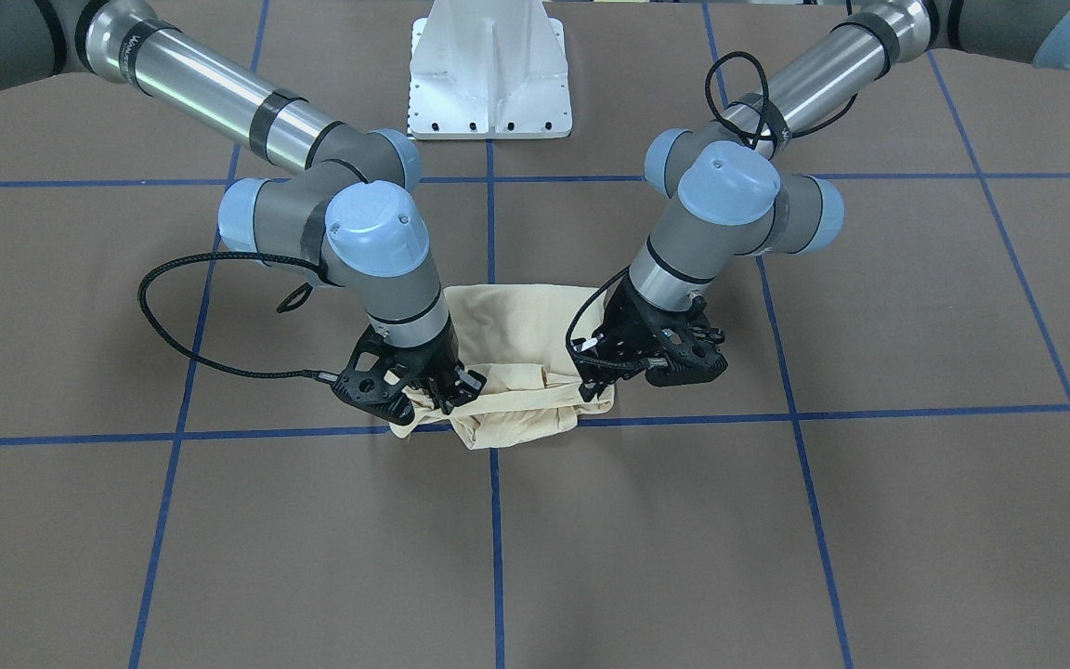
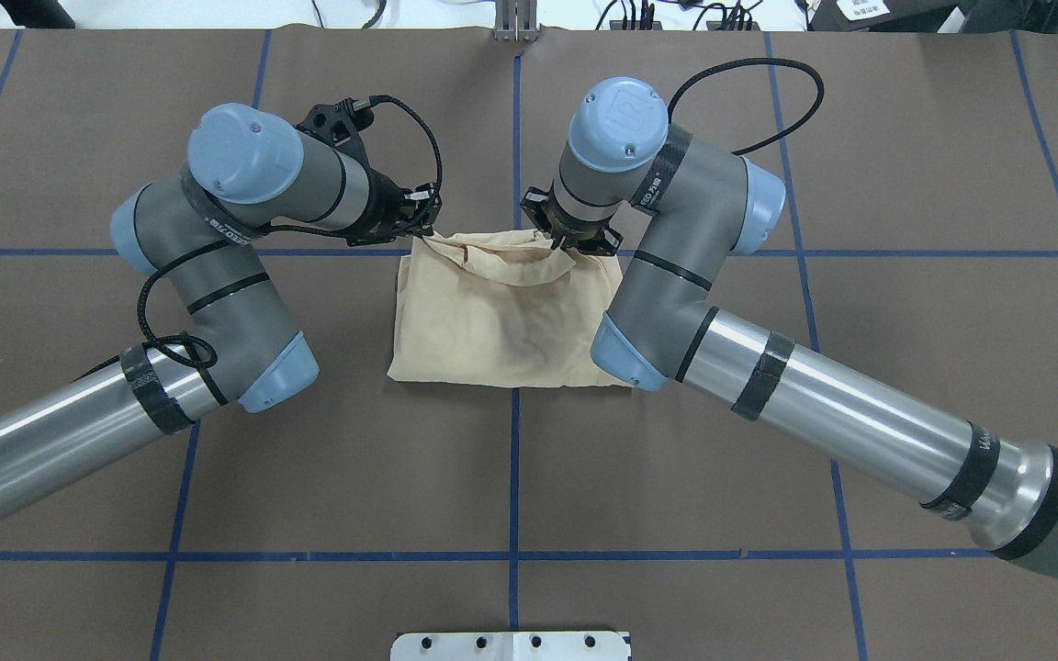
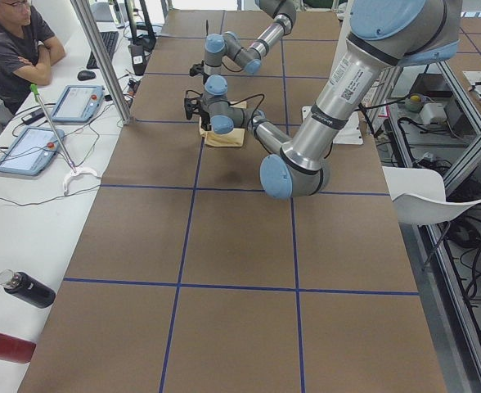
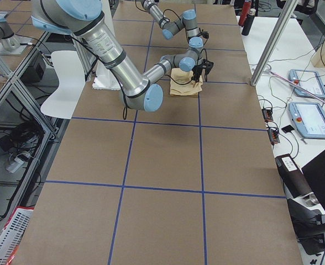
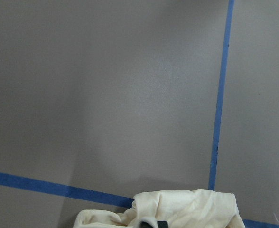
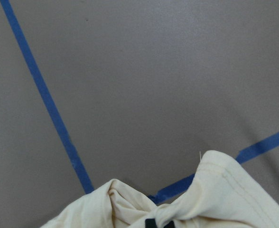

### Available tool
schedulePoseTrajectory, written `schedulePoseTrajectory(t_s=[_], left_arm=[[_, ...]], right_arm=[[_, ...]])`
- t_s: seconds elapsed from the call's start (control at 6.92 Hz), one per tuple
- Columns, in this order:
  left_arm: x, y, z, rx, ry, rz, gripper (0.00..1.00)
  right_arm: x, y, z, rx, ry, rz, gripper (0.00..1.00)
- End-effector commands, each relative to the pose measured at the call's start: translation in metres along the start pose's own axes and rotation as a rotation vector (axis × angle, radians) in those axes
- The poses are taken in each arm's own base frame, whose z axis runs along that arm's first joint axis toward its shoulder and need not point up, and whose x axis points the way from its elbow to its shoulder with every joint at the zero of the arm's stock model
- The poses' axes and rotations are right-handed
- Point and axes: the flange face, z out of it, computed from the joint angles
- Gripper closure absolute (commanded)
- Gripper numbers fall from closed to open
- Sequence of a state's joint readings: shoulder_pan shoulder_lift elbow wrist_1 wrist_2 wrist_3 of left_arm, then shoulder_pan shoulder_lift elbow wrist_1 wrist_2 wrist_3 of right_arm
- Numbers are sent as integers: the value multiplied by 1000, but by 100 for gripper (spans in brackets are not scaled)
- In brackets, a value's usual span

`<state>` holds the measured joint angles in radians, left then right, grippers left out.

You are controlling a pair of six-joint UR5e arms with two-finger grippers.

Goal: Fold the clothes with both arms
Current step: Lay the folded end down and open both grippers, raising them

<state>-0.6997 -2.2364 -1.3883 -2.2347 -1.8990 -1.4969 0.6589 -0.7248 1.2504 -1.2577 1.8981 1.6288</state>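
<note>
A: Where does the T-shirt [image 2: 492,317] lie now?

B: It lies on the brown table [image 2: 768,413], folded into a rough rectangle. It sits across the blue tape line [image 2: 514,459] that runs away from the robot. Its far edge reaches the crossing tape line [image 2: 860,252].

A: And where are the grippers relative to it?

B: Both are at that far edge, one toward each end. The left gripper [image 2: 425,225] is at the far left corner. The right gripper [image 2: 566,242] is on the right part of the edge, a little inside the corner.

A: Are the jaws spread?

B: No, each pair is pressed together on the cloth. In the overhead view the left one pinches the corner, and the fabric rises to it in a small peak. The right one pinches a bunched fold. The edge between the two grippers is wrinkled.

A: Do the wrist cameras agree?

B: Yes. In each wrist view the cream cloth is gathered at the bottom of the picture. A small dark piece of the fingertips [image 5: 150,223] shows in the middle of the bunch.

A: And the part near the robot?

B: It lies flat on the table. A joint of the right arm [image 2: 823,395] hangs above its near right corner.
</note>
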Motion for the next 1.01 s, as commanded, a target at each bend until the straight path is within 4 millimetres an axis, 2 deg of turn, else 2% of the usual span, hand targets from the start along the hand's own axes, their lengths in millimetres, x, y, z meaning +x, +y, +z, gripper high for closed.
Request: schedulePoseTrajectory(t_s=[0.0,0.14,0.29,0.43,0.58,0.72,0.87], left_arm=[[-5,-2,1,2,-8,2,91],[-6,0,3,0,-11,5,15],[-2,0,2,1,-8,5,1],[-4,-2,1,2,-8,3,0],[-8,-12,-3,14,-16,-3,0],[-12,-31,-14,29,-19,21,0],[-30,-49,-25,20,-34,43,0]], right_arm=[[5,-7,8,37,16,4,1],[5,-8,8,37,15,3,0],[5,-11,6,40,11,6,0],[4,-23,-1,41,5,16,0],[4,-33,-10,21,-32,0,0],[-2,-27,-16,4,-66,-34,0],[-5,-23,-18,-2,-68,-63,0]])
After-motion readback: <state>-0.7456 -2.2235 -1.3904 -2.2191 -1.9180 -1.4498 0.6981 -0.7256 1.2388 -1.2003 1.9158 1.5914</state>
